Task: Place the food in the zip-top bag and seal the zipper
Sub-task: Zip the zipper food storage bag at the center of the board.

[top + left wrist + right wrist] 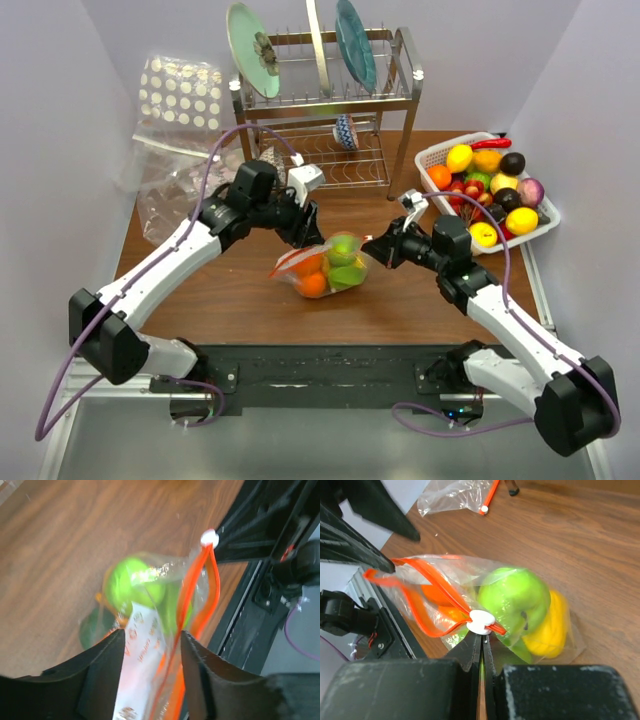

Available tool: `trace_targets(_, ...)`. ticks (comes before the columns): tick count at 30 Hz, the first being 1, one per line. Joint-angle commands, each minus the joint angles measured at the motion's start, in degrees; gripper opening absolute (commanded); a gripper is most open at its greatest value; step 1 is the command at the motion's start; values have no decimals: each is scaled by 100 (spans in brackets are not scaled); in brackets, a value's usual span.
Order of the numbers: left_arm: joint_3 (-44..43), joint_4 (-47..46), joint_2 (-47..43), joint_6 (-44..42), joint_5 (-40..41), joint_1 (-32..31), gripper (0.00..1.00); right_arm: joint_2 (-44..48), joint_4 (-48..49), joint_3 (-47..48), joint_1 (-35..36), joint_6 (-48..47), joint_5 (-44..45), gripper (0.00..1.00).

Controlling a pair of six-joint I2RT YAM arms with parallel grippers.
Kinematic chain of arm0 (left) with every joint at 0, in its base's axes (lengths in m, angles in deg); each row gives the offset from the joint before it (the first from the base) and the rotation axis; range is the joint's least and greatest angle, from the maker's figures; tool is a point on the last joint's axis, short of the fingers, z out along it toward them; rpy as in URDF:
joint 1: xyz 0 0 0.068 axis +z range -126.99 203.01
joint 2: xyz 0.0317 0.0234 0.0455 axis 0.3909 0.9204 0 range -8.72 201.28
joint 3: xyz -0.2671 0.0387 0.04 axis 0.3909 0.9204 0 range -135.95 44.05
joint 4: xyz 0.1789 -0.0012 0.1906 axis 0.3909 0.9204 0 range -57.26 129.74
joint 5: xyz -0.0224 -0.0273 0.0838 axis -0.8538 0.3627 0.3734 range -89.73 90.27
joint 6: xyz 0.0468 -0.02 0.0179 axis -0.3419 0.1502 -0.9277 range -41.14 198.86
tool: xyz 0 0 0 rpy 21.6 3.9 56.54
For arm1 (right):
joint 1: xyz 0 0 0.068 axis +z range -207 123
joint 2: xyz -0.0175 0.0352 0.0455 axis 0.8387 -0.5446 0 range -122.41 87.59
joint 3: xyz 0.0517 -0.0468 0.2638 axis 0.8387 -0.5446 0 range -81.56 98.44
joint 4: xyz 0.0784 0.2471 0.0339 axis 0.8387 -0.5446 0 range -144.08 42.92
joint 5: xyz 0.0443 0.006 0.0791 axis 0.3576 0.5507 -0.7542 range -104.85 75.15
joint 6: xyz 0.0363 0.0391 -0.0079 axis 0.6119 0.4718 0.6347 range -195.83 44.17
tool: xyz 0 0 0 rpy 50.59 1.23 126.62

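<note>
The zip-top bag [322, 266] hangs from my right gripper over the wood table. It holds the food: a bright green apple [515, 597], a yellow piece [550, 627], orange pieces [432, 597] and a dark green piece [95, 627]. The orange-red zipper [427, 582] gapes in a loop from its far end to the white slider [481, 621]. My right gripper [482, 636] is shut on the zipper right under the slider. My left gripper [152, 632] has its jaws apart around the bag's other end, with the white label [142, 645] and zipper strip [192, 592] between the fingers.
A white basket [545, 225] of toy fruit stands at the right. A dish rack [400, 100] with plates stands at the back. A dotted clear bag [180, 95] and a smaller clear pouch [175, 190] lie at the back left. A black rail [330, 370] runs along the near edge.
</note>
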Motion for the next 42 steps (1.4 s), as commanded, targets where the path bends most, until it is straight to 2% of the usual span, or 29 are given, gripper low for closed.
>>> trace_targets(1, -719, -308, -151, -147, 87, -13, 56, 301, -269, 357, 31, -154, 129, 0)
trace_targets(2, -816, -299, -64, -165, 69, -39, 61, 371, -366, 401, 31, -154, 94, 0)
trace_targets(7, -1554, -106, 367, -332, 218, -320, 62, 372, -630, 761, 40, -154, -126, 0)
trace_targets(11, -1914, -36, 649, -481, 403, -741, 62, 179, -1462, 1427, 49, -128, -267, 0)
trace_targets(17, -1889, -334, 605, -772, 404, -1199, 60, 64, -2194, 1974, 58, -163, -170, 0)
trace_targets(21, -1810, -668, 631, -912, 69, -1252, 56, 55, -2221, 1983, 67, -128, -197, 0)
trace_targets(28, -1801, -756, 754, -965, 359, -1243, 53, 55, -2142, 1957, 67, -31, -311, 0)
trace_targets(35, -1792, -712, 904, -956, 123, -1243, 52, 73, -2133, 1975, 58, -31, -337, 0)
trace_targets(42, -1845, -519, 1053, -1009, 166, -1278, 41, 55, -2151, 2018, 58, -22, -355, 0)
